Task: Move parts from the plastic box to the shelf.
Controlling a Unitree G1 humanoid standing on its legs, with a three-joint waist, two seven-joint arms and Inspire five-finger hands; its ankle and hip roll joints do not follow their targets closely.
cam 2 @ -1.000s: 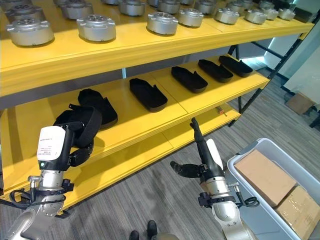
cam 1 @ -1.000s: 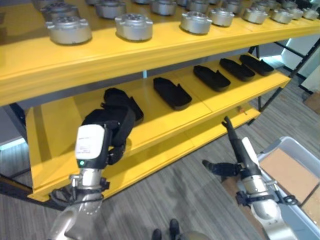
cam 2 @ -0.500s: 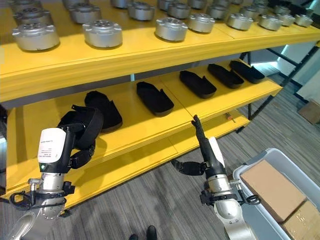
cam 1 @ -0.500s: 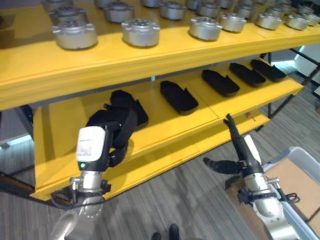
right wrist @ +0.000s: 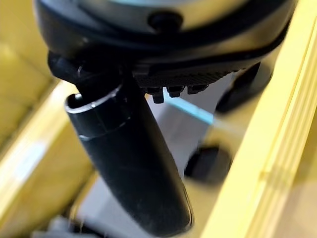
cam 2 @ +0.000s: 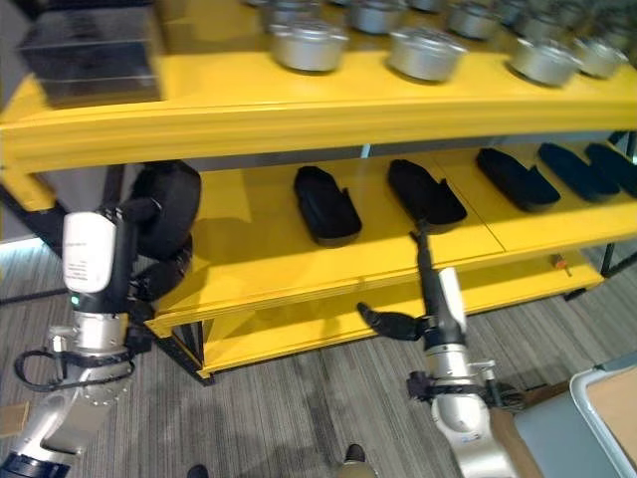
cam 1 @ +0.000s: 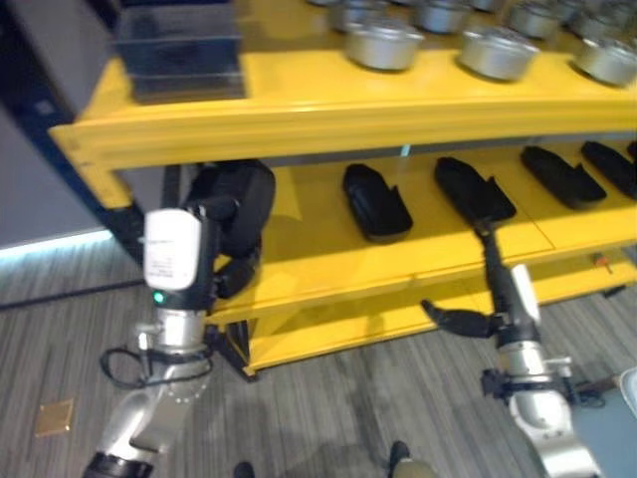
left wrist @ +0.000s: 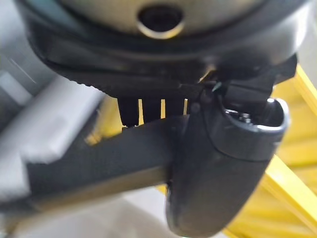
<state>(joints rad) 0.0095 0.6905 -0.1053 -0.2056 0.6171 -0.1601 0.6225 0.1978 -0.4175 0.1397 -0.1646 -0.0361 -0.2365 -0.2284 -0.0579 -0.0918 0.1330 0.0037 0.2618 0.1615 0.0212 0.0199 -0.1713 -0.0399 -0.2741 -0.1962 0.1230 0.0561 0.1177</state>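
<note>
My left hand [cam 1: 227,271] is shut on a bulky black part [cam 1: 239,197] and holds it at the left end of the yellow shelf's middle level [cam 1: 309,261]. In the left wrist view the thumb [left wrist: 218,168] curls over the dark part [left wrist: 94,163]. Several more black parts lie in a row on that level, the nearest being one [cam 1: 376,202] and another [cam 1: 474,189]. My right hand [cam 1: 495,284] stands upright in front of the shelf edge, open, fingers straight, thumb out, holding nothing. A corner of the grey plastic box [cam 2: 557,438] shows at the lower right.
Silver round parts [cam 1: 384,45] line the top level [cam 1: 328,100], with a dark see-through box [cam 1: 179,45] at its left end. A lower yellow level [cam 1: 348,334] runs near the floor. Grey plank floor [cam 1: 328,428] lies open in front of the shelf.
The whole picture has shifted towards the shelf's left end, so the camera moved. My left hand still holds the black part, now at the shelf's left corner. The right hand stays upright and open.
</note>
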